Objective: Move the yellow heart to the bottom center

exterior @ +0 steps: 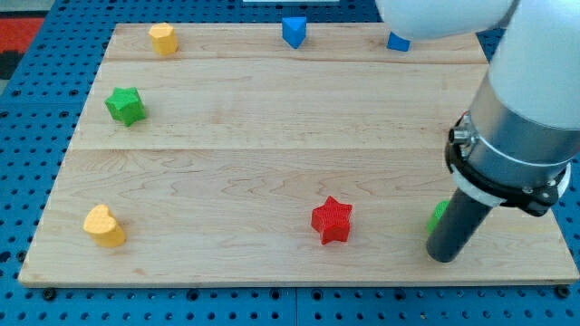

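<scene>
The yellow heart (104, 225) lies near the board's bottom left corner. My tip (443, 257) is down on the board near the bottom right, far to the right of the heart. A green block (438, 215) sits right behind the rod, mostly hidden by it; its shape cannot be made out. A red star (332, 220) lies at the bottom, right of centre, between the heart and my tip.
A green star (125, 105) lies at the left. A yellow block (163, 39) is at the top left, a blue block (294, 31) at the top centre, and another blue block (397, 42) at the top right, partly under the arm. The wooden board (272, 136) sits on a blue pegboard.
</scene>
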Robot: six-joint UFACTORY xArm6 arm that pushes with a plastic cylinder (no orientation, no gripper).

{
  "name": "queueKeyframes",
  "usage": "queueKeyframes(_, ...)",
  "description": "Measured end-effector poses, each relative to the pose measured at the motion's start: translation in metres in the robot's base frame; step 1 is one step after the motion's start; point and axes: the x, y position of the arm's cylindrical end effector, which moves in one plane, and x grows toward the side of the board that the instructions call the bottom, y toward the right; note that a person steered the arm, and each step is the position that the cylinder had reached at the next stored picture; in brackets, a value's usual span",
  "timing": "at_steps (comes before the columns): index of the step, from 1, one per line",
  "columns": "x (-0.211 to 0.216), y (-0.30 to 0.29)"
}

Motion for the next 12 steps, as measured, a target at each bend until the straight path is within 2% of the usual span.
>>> queueKeyframes(2,0.024,-0.186)
queueKeyframes(3,0.024,-0.351)
queueKeyframes(4,0.009,-0.455)
queueKeyframes(5,-0.020,-0.422)
queueKeyframes(6,-0.026,-0.354)
queueKeyframes(7,-0.028,-0.325)
queueKeyframes(9,-0.047,-0.372)
queueKeyframes(10,-0.048,-0.311)
queueKeyframes(11,-0.048,-0.273)
queueKeyframes(12,-0.068,-0.284)
